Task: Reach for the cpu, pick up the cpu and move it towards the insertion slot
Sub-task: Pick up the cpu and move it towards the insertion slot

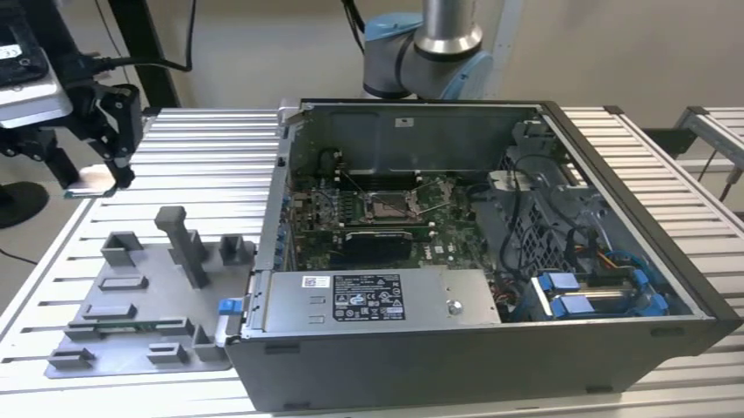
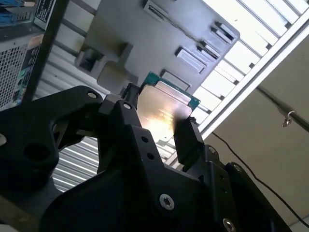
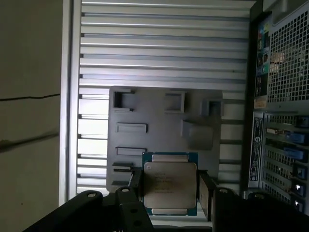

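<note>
Two black fingers (image 3: 204,193) of the gripper (image 2: 157,129) press on the chip (image 3: 170,182), one on each side. So the gripper is closed on the chip and holds it up in the air. The chip is a small flat square with a pale shiny face and a thin green edge. Nothing touches it but the fingers. Below it lies the grey plate (image 3: 159,113) with its little blocks, resting on the ribbed metal desk (image 1: 209,148).

The socket (image 1: 389,206) is a silver square frame with a dark middle. It sits on the green board (image 1: 454,228) inside the open computer case (image 1: 465,348). From the gripper, the socket lies well away toward the exterior view's right, past the case wall and lower down. The gripper hangs at the exterior view's left, on the grey plate's side of the desk. The chip looks clear of the plate but is far from the socket.
</note>
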{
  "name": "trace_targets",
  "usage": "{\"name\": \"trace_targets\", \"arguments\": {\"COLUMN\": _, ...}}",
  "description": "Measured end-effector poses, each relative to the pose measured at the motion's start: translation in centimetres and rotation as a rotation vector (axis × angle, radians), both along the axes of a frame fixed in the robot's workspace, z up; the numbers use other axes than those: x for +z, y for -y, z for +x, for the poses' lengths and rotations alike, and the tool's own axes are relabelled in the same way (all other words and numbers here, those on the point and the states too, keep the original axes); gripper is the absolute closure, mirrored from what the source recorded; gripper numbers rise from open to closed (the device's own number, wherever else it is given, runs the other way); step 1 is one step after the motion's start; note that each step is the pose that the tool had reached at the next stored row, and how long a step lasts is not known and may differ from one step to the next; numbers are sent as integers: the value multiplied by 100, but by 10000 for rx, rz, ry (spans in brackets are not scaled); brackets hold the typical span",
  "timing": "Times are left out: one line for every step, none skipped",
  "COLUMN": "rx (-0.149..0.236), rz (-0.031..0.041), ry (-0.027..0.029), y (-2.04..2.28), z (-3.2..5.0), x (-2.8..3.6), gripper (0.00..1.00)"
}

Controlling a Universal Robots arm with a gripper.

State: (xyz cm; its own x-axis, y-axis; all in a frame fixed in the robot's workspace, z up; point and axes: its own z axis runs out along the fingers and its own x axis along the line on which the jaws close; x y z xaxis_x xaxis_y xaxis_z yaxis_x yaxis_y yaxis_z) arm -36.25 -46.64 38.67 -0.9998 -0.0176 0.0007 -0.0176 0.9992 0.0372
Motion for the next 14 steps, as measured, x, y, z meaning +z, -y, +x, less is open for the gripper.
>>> {"name": "trace_targets", "arguments": {"rx": 0, "rz": 0, "ry": -1, "y": 0, "z": 34, "x": 0, "gripper": 100}}
{"name": "trace_targets", "arguments": {"rx": 0, "rz": 0, "ry": -1, "y": 0, "z": 69, "x": 0, "gripper": 100}}
{"name": "trace_targets", "arguments": {"rx": 1, "rz": 0, "ry": -1, "y": 0, "z": 100, "x": 0, "gripper": 100}}
{"name": "trace_targets", "arguments": {"rx": 1, "rz": 0, "ry": -1, "y": 0, "z": 130, "x": 0, "gripper": 100}}
{"name": "trace_targets", "arguments": {"rx": 1, "rz": 0, "ry": -1, "y": 0, "z": 161, "x": 0, "gripper": 100}}
{"name": "trace_targets", "arguments": {"rx": 1, "rz": 0, "ry": -1, "y": 0, "z": 193, "x": 0, "gripper": 100}}
{"name": "trace_targets", "arguments": {"rx": 0, "rz": 0, "ry": -2, "y": 0, "z": 225, "x": 0, "gripper": 100}}
{"name": "trace_targets", "arguments": {"rx": 0, "rz": 0, "ry": -1, "y": 0, "z": 260, "x": 0, "gripper": 100}}
{"name": "trace_targets", "arguments": {"rx": 0, "rz": 0, "ry": -1, "y": 0, "z": 294, "x": 0, "gripper": 100}}
{"name": "trace_targets", "arguments": {"rx": 0, "rz": 0, "ry": -1, "y": 0, "z": 328, "x": 0, "gripper": 100}}
{"name": "trace_targets", "arguments": {"rx": 0, "rz": 0, "ry": -1, "y": 0, "z": 362, "x": 0, "gripper": 100}}
{"name": "trace_targets", "arguments": {"rx": 1, "rz": 0, "ry": -1, "y": 0, "z": 396, "x": 0, "gripper": 100}}
{"name": "trace_targets", "arguments": {"rx": 1, "rz": 0, "ry": -1, "y": 0, "z": 432, "x": 0, "gripper": 100}}
{"name": "trace_targets", "arguments": {"rx": 1, "rz": 0, "ry": -1, "y": 0, "z": 465, "x": 0, "gripper": 100}}
